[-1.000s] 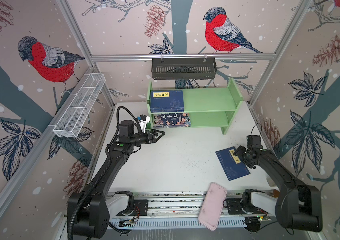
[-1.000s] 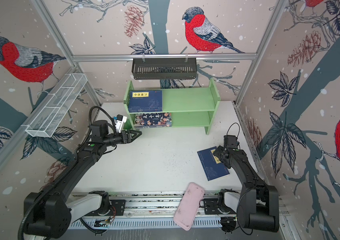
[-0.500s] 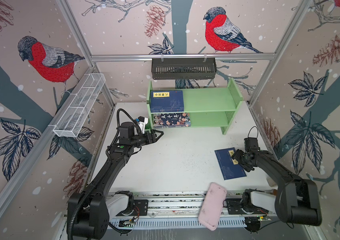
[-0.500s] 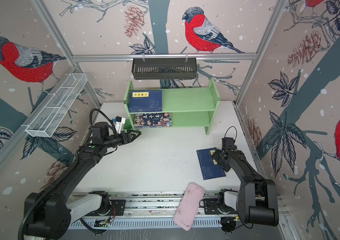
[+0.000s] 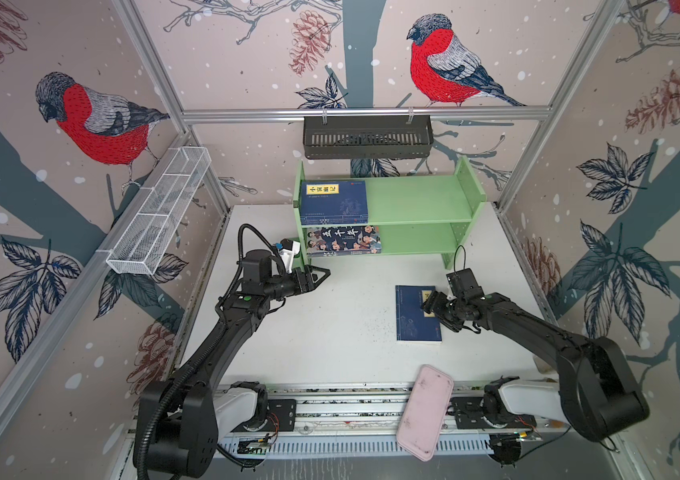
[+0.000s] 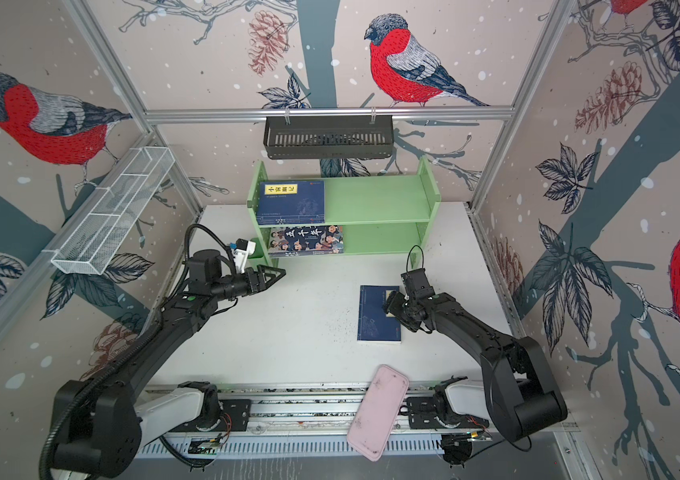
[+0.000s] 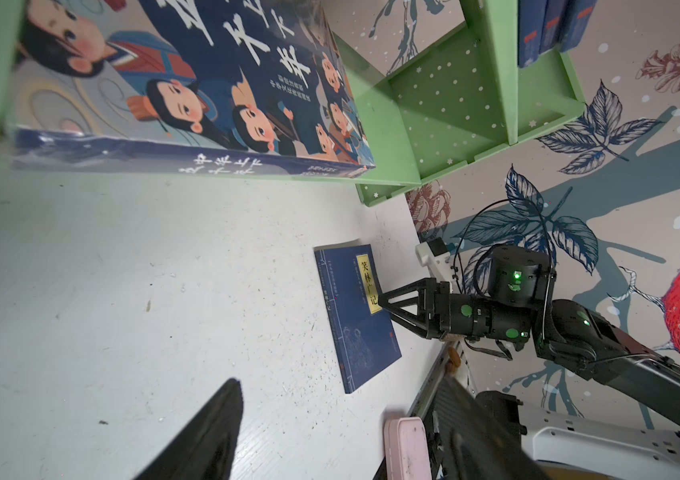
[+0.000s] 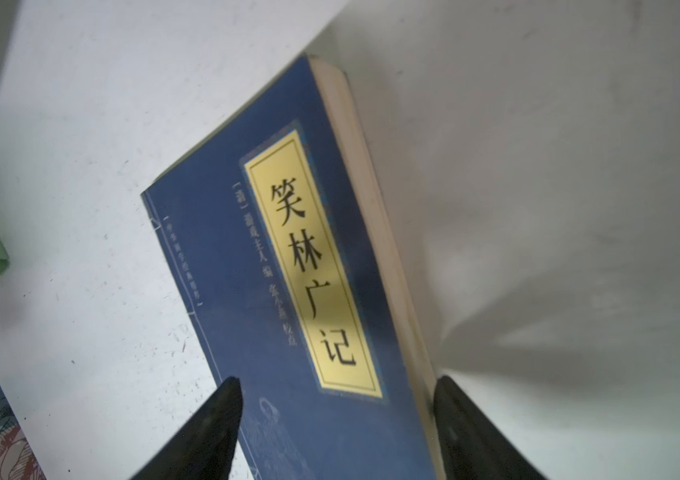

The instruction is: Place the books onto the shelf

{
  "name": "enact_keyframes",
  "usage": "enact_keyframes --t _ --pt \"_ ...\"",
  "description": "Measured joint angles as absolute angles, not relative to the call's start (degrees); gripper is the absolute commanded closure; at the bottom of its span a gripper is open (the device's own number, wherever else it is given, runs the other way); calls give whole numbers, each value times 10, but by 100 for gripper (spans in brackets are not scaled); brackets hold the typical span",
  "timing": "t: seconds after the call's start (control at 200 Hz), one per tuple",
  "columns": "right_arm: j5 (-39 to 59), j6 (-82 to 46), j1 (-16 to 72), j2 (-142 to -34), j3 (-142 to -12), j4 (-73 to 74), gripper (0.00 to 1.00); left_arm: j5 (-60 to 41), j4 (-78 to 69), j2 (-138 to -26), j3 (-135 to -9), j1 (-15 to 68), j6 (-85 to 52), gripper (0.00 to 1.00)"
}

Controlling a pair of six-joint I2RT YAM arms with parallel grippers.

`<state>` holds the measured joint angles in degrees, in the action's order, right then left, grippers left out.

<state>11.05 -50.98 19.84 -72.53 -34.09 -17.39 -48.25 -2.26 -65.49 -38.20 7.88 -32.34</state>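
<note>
Green shelf (image 5: pixel 421 199) boards at the back of the table (image 5: pixel 330 332) already carry most of the load. A flat stack of navy books (image 5: pixel 334 201) lies at the left end of the upper tier; the left wrist view shows what look like 3 spines there. The cartoon-cover book (image 5: pixel 342 240) lies flat on the lower tier, also at the left end. That makes 4 books shelved, by my count.

1 navy book (image 5: pixel 415 324) is left, flat on the table and face up, right of centre and well apart from the shelf. The right gripper (image 5: pixel 427 305) is low over its yellow title label. Its fingers (image 8: pixel 213 424) are spread, 1 over the cover and 1 just past the page edge, so nothing is pinched yet. Whether they touch the book I cannot tell.

The left gripper (image 5: pixel 323 272) hovers just in front of the shelf's lower left corner, fingers apart and empty.

A pink case (image 5: pixel 425 411) lies across the front rail and is no part of the job.

What is left, I judge, is to grip this last book, carry it to the shelf and set it down there.
</note>
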Motion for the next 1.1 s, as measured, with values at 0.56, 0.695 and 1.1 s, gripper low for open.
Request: enact_keyframes --t 0.56,0.695,1.1 --pt "57 -446 195 -650 -219 -9 35 -549 -124 -748 -324 160 -237 28" --pt "60 -417 196 -637 -208 34 36 -528 -146 -749 -304 163 -238 27" --pt "57 -354 197 -668 -204 78 36 -514 -149 -784 -311 171 -206 27"
